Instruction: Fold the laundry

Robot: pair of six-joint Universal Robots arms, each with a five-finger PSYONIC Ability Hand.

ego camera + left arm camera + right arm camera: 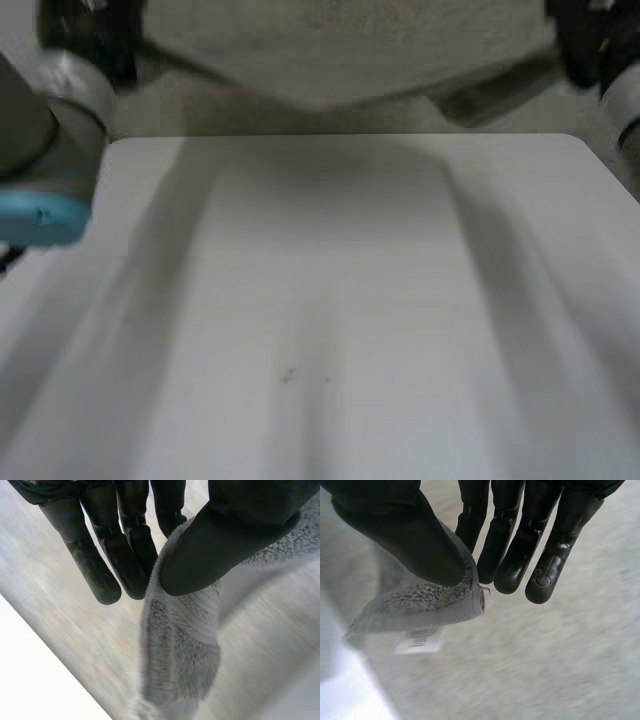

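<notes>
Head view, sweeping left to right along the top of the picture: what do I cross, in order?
The left arm with its light-blue cap → the grey cloth spread across the middle → the right arm.

On my head feed, the left arm shows a fat grey cylindrical joint closed by a light-blue cap. The right arm is the same pale grey at its rounded joint. My left hand is matte black throughout, its fingers built in segments with rounded tips, its thumb broad and smooth. My right hand matches it, with a small round dimple on one fingertip.
</notes>
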